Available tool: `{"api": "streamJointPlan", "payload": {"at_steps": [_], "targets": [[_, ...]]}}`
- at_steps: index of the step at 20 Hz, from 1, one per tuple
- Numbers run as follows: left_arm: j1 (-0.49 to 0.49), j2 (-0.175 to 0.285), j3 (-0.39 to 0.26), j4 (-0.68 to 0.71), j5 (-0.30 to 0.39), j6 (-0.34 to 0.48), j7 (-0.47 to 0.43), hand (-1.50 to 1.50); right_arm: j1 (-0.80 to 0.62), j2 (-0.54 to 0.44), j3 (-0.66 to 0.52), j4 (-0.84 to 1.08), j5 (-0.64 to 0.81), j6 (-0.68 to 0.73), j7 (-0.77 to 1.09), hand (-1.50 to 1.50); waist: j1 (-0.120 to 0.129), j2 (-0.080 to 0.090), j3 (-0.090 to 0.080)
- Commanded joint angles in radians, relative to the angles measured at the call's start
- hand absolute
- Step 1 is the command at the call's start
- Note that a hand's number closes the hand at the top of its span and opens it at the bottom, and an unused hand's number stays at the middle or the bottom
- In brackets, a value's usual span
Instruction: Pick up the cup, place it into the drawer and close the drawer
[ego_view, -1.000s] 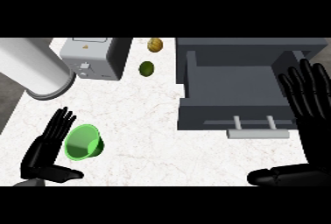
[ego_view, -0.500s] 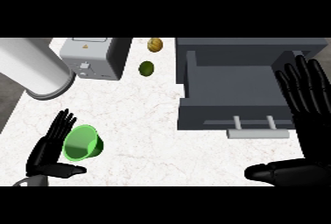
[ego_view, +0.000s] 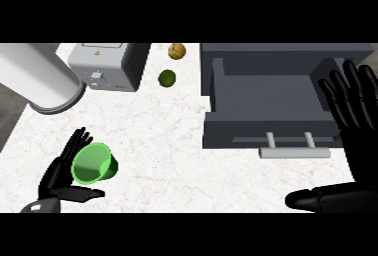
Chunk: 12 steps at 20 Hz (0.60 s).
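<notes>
Cup (ego_view: 94, 164) on the counter (ego_view: 184, 155), not yet gripped; open drawer (ego_view: 266, 95) well apart to the right.

The green cup stands near the counter's lower left, against the left hand (ego_view: 59, 172). That hand's fingers (ego_view: 74, 145) lie straight along the cup's left side, with the thumb stretched out just below it, so nothing is curled round the cup. If the hand lifts like this, or closes off-centre, I judge the cup could tip or slide away across the smooth top. The right hand (ego_view: 356, 125) hangs flat and open, fingers straight, over the drawer's right wall. There it could get in the way of the cup coming in, or nudge the drawer before the cup is inside. The carry across is also long.
</notes>
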Motion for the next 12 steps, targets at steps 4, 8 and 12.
{"api": "streamJointPlan", "payload": {"at_steps": [4,8,12], "targets": [[-0.027,-0.025,-0.021,0.045,0.011,-0.065,-0.099,-1.5,-0.003,-0.001,-0.016,-0.016,-0.01,-0.008,0.01,-1.5,0.0,-0.001,0.0],[-0.087,-0.021,-0.02,0.189,-0.002,-0.072,-0.155,-1.5,0.041,0.034,0.046,-0.048,0.021,-0.021,0.018,-1.5,-0.006,0.001,-0.001],[-0.102,-0.011,-0.003,0.192,0.039,-0.109,-0.131,-1.5,-0.007,-0.012,-0.051,0.082,-0.03,0.036,-0.089,-1.5,0.0,0.002,0.0]]}}
